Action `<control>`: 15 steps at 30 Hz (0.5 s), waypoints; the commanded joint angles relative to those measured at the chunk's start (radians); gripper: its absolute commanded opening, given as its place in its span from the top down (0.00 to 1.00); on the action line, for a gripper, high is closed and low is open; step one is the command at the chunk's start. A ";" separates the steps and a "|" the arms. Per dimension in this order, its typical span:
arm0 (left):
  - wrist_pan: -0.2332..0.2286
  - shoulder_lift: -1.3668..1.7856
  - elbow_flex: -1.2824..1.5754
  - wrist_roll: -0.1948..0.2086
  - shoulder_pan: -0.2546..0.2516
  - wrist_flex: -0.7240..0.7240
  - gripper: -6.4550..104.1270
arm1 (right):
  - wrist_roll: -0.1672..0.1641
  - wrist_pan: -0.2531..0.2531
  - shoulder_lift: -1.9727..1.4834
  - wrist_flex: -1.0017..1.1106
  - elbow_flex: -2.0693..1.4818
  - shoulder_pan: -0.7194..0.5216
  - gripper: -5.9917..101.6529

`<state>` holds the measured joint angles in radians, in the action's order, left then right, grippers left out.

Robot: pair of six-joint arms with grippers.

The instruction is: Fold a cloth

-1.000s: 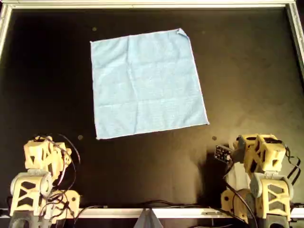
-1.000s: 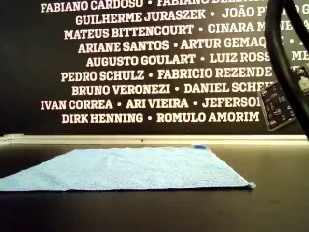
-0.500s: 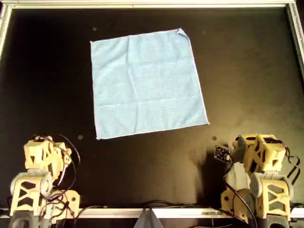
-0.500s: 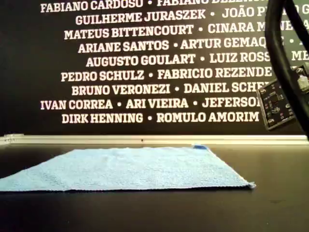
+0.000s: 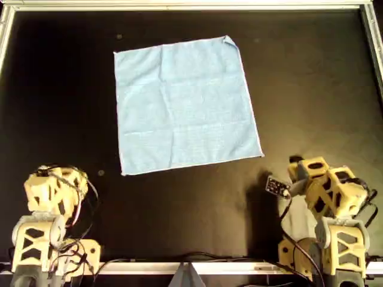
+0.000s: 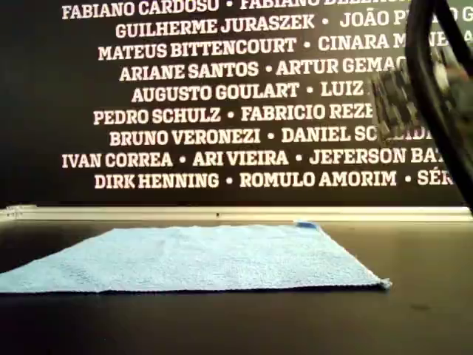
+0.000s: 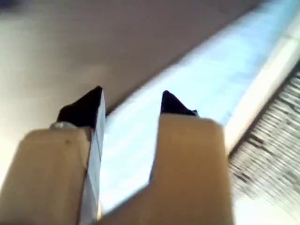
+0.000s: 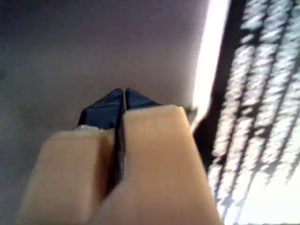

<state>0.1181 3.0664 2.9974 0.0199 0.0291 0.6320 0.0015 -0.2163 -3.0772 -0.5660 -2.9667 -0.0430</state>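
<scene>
The light blue cloth [image 5: 185, 104] lies flat and unfolded on the black table, toward the far side; in the exterior view [image 6: 199, 259] it lies low and wide. One arm [image 5: 51, 191] stands at the overhead view's lower left and another [image 5: 326, 188] at its lower right, both short of the cloth. My first gripper [image 7: 131, 101] is open and empty, with the blurred cloth [image 7: 197, 89] ahead of it. My second gripper [image 8: 123, 93] is shut on nothing above bare table. The wrist views do not show which arm is which.
A metal rail [image 5: 179, 6] frames the black table. A black wall with white names [image 6: 222, 96] stands behind it. A small circuit board [image 5: 275, 186] sticks out from the lower-right arm and shows blurred in the exterior view [image 6: 395, 103], beside a thick black cable [image 6: 425, 89].
The arm at the overhead view's lower right has turned toward the cloth, and its circuit board has risen in the exterior view. The lower-left arm shifted slightly. The cloth has not moved.
</scene>
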 commanded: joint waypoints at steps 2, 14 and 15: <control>0.009 0.012 -0.049 0.006 0.006 -0.202 0.55 | 0.005 -0.138 -0.035 0.083 0.063 0.003 0.96; 0.008 -0.017 0.012 0.005 -0.123 -0.222 0.14 | -0.003 -0.288 -0.035 0.086 -0.018 -0.011 0.47; 0.008 -0.017 0.012 0.005 -0.123 -0.222 0.11 | 0.000 -0.288 -0.035 0.086 -0.031 -0.012 0.43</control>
<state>0.1197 3.0480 3.0219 0.0230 -0.0660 0.4326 -0.0046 -0.4893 -3.0772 -0.5154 -2.9821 -0.0460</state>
